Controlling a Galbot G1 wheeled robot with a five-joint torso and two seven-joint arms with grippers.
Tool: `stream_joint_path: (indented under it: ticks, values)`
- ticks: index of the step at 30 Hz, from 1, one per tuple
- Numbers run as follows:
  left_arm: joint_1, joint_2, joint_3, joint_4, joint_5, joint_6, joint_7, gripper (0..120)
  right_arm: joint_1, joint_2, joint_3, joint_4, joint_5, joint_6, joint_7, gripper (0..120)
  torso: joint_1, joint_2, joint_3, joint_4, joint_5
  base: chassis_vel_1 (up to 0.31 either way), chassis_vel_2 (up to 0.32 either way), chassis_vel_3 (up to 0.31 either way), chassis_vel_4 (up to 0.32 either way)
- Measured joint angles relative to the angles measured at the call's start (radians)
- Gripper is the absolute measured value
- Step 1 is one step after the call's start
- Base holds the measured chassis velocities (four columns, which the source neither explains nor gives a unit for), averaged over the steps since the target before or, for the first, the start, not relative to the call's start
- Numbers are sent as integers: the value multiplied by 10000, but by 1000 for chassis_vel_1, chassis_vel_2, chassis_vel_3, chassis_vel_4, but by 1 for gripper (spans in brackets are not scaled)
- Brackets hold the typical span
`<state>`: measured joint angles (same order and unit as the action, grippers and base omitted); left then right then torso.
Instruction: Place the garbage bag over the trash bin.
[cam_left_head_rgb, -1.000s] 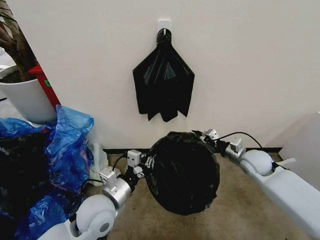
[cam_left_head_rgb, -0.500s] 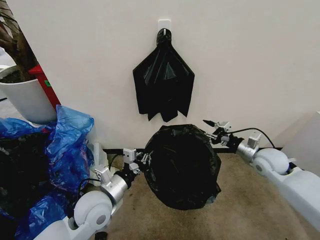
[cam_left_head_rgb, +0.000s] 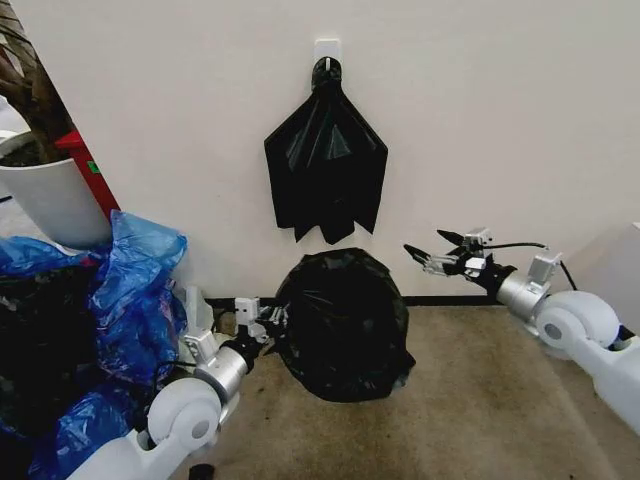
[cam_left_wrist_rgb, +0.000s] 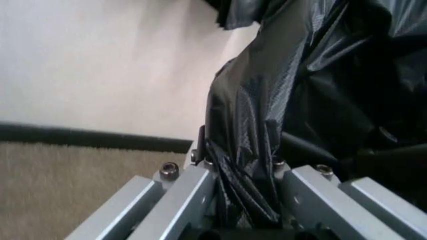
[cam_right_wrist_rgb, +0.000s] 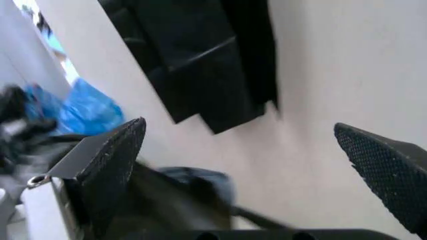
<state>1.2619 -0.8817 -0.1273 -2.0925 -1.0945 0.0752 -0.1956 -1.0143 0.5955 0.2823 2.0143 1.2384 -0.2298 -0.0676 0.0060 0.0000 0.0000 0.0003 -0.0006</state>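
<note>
The black garbage bag is held up off the floor, spread round, in front of the wall; the trash bin is hidden beneath it. My left gripper is at the bag's left edge, shut on a fold of the plastic. In the left wrist view the garbage bag runs down into the left gripper, pinched between the fingers. My right gripper hangs open above and to the right of the bag, apart from it. In the right wrist view the right gripper has its jaws spread wide with nothing between them.
A bunch of spare black bags hangs from a wall hook above. Blue plastic bags pile up at the left below a white planter pot. A white object stands at the right edge. Bare carpet lies at front right.
My right gripper let go of the bag's rim, opened and drew away to the right. The bag sank toward the wall and floor, and my left gripper followed it down, still shut on it.
</note>
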Motion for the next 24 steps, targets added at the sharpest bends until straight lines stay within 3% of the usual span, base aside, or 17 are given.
stream_joint_path:
  ticks: [4, 9, 15, 17, 24]
  values:
    - [-36, 16, -151, 82, -407, -42, -580, 1, -547, 312, 377, 530, 898, -157, 949, 100, 0, 0, 0, -9, 9, 0, 0, 0, 0]
    - [-401, 88, -154, 14, -1761, 39, -1677, 1, -2221, 1048, 1847, 1705, 1976, -211, 2327, 100, 0, 0, 0, -6, 5, 0, 0, 0, 0]
    - [-610, 105, -235, 6, -2725, 98, -1991, 1, -3692, 1474, 2599, 2011, 1774, -234, 1621, 100, 0, 0, -1, -10, 2, 0, 0, 0, 0]
    - [-798, 85, -507, 140, -3603, 98, -2093, 1, -4629, 1991, 2710, 1986, 1297, -45, 1174, 100, 0, 0, -1, -7, 7, 0, 0, 0, 0]
    - [-1037, 63, -795, 409, -4817, 139, -2067, 1, -5088, 2745, 2675, 2573, 1731, -343, 1512, 100, 0, 0, -1, -5, 4, 0, 0, 0, 0]
